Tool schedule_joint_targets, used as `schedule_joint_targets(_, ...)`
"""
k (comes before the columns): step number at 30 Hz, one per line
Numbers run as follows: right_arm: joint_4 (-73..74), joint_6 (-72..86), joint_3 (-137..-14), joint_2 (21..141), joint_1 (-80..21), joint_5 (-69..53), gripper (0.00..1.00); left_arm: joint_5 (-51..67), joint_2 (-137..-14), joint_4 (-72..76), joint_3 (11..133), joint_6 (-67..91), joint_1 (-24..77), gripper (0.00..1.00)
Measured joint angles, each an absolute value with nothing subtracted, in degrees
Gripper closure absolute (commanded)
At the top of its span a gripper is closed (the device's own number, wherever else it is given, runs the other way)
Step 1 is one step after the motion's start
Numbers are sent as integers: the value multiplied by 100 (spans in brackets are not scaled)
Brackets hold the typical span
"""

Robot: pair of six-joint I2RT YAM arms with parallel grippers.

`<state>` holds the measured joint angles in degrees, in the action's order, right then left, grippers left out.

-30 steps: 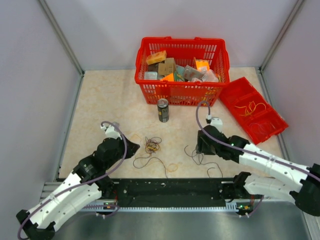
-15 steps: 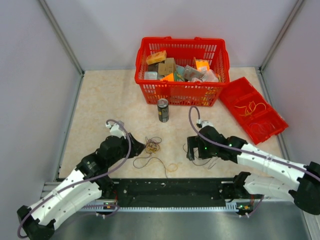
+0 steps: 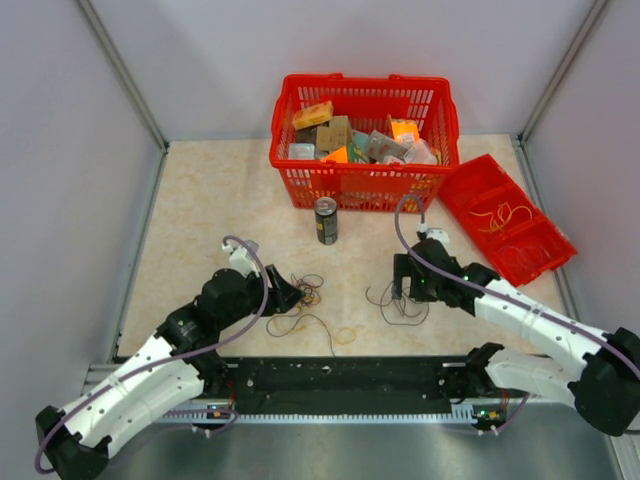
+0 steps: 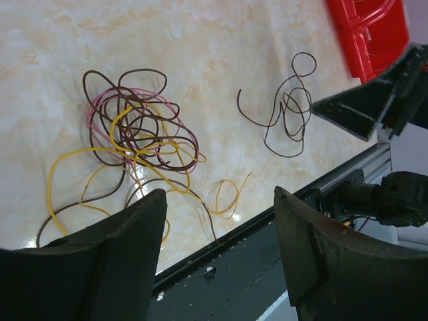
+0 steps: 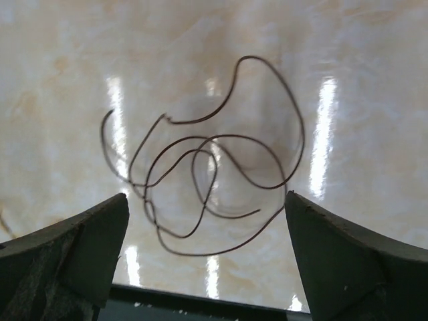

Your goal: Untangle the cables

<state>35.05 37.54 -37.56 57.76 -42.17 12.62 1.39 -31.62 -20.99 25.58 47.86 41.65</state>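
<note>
The cables (image 3: 310,292) lie on the pale marbled table (image 3: 200,200), low in the middle of the overhead view, in three separate lots. The biggest is a tangle (image 4: 137,134) of dark brown, yellow and pink strands looped through one another, in the upper left of the left wrist view. To its right in that view, well apart, a lone dark wire (image 5: 207,180) lies curled in a few loose loops. Near the tangle, on the side nearer the arms' bases, is a small yellow loop (image 4: 227,197) with a short tail.

The left gripper (image 3: 288,297) hangs just beside the tangle with its fingers spread. Nothing sits between them and they touch no wire. The tangle shows above its left finger (image 4: 114,261) in the wrist view, and the yellow loop shows in the gap.

The right gripper (image 5: 206,197) hangs over the lone dark wire with its jaws wide apart. The wire lies flat on the table between and beyond the two fingers, not pinched by either.

Further out, a dark drink can (image 3: 326,220) stands upright above the cables in the overhead view, just in front of a red basket (image 3: 365,190) full of small boxes and packets. A red tray (image 3: 465,195) sits tilted at the basket's right, toward the right edge of the frame, with a few yellow-orange strands (image 3: 505,215) inside it.
</note>
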Motion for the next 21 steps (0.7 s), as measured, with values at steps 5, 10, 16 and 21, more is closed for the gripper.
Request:
schedule_joint_targets(5,3306,3612,-3758,6451,-3800,1540,1,235,-2993,-2108,2534,4788,4165,28)
schedule_joint_targets(10,2637,3570,-3540,6587,-3767,1225,1,301,-2766,-2102,2401,4807,4165,28)
schedule_joint_targets(16,1907,3463,-3085,6895,-3778,642,7,366,-2790,-2097,2383,4807,4165,28)
schedule_joint_targets(21,1564,3474,-3098,7067,-4112,766,30,392,-2880,-2097,2383,4810,4165,28)
